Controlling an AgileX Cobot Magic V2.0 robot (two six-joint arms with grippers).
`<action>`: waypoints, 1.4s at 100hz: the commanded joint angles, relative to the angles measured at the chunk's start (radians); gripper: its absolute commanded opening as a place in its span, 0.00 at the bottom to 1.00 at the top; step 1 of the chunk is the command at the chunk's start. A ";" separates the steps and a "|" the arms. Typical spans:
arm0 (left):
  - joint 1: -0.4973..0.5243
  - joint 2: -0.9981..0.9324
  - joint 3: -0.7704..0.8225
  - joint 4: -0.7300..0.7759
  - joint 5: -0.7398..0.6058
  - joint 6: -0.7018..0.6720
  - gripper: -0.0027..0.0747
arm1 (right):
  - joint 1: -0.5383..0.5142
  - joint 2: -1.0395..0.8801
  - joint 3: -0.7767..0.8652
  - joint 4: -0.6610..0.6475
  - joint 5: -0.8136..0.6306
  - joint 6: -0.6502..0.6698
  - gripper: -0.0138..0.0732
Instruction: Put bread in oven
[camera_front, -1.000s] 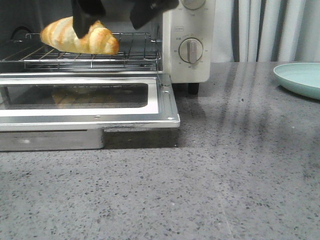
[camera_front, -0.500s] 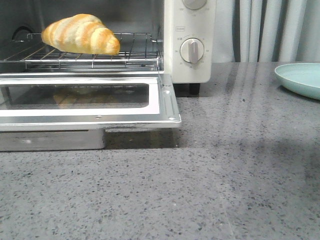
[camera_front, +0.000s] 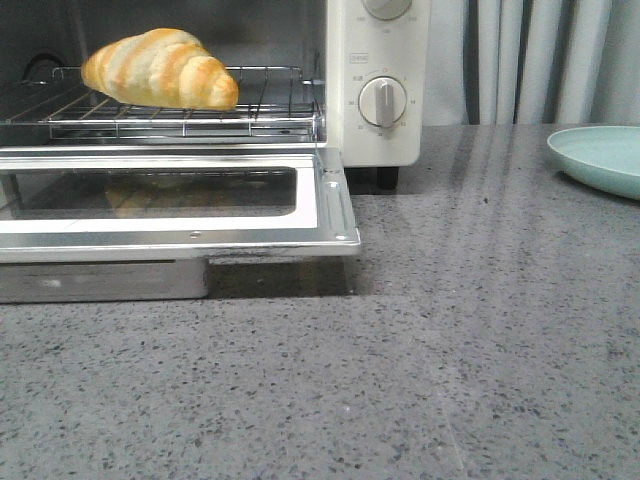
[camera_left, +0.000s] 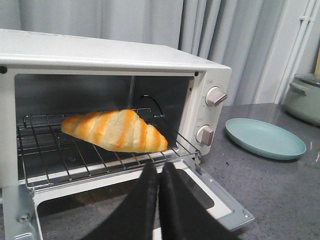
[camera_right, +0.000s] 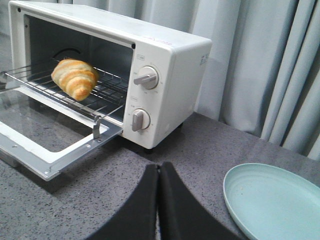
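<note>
One bread (camera_front: 160, 68), golden-brown with paler cream stripes and tapered ends, lies on the wire rack (camera_front: 180, 115) inside the one oven (camera_right: 165, 65), whose glass door (camera_front: 170, 205) hangs open. Two knobs (camera_front: 382, 100) sit on the oven's panel. One pale green plate (camera_right: 272, 202) rests beside the oven. Left gripper (camera_left: 160, 172) and right gripper (camera_right: 158, 172) are both clenched, empty.
</note>
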 joint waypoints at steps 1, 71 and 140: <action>0.004 0.008 -0.024 -0.023 -0.075 0.000 0.01 | -0.006 0.010 -0.022 -0.041 -0.080 0.001 0.10; 0.004 0.007 0.005 -0.023 -0.091 0.000 0.01 | -0.006 0.012 -0.022 -0.041 -0.078 0.001 0.10; 0.241 -0.260 0.417 0.368 -0.027 -0.284 0.01 | -0.006 0.012 -0.022 -0.041 -0.078 0.001 0.10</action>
